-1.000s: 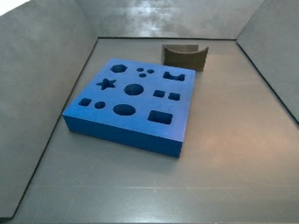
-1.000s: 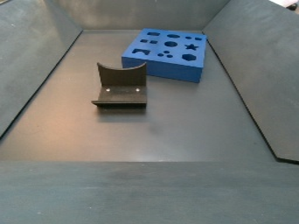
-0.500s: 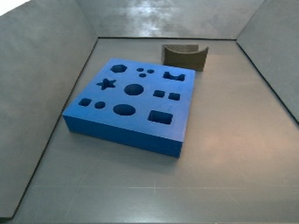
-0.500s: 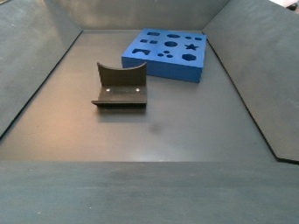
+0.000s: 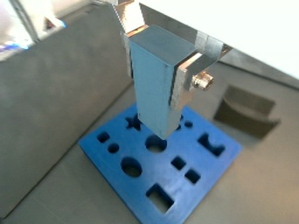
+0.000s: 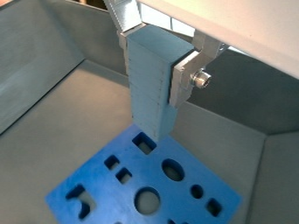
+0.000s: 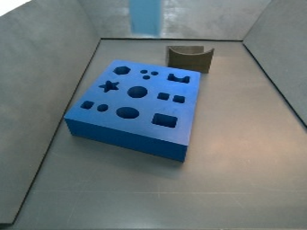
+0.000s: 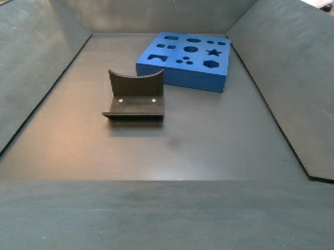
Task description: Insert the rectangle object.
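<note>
My gripper [image 5: 158,63] is shut on the rectangle object [image 5: 156,92], a tall light-blue bar held upright between the silver fingers [image 5: 188,77]. The bar hangs high above the dark-blue board with shaped holes [image 5: 176,179]. Both wrist views show this; in a wrist view the gripper [image 6: 153,66] grips the bar [image 6: 151,92] near its top, over the board [image 6: 105,188]. In a side view only the bar's lower end [image 7: 145,16] shows at the top edge, beyond the board's [image 7: 126,121] far side. The gripper itself is out of both side views.
The dark grey fixture [image 8: 133,96] stands on the floor apart from the board [image 8: 216,73]; it also shows in a side view [image 7: 189,57] and in a wrist view [image 5: 247,108]. Sloping grey walls [image 7: 48,54] enclose the floor.
The light-blue bar's lower end has come into a side view at the top edge; before, neither side view showed it. The board and fixture have not moved.
</note>
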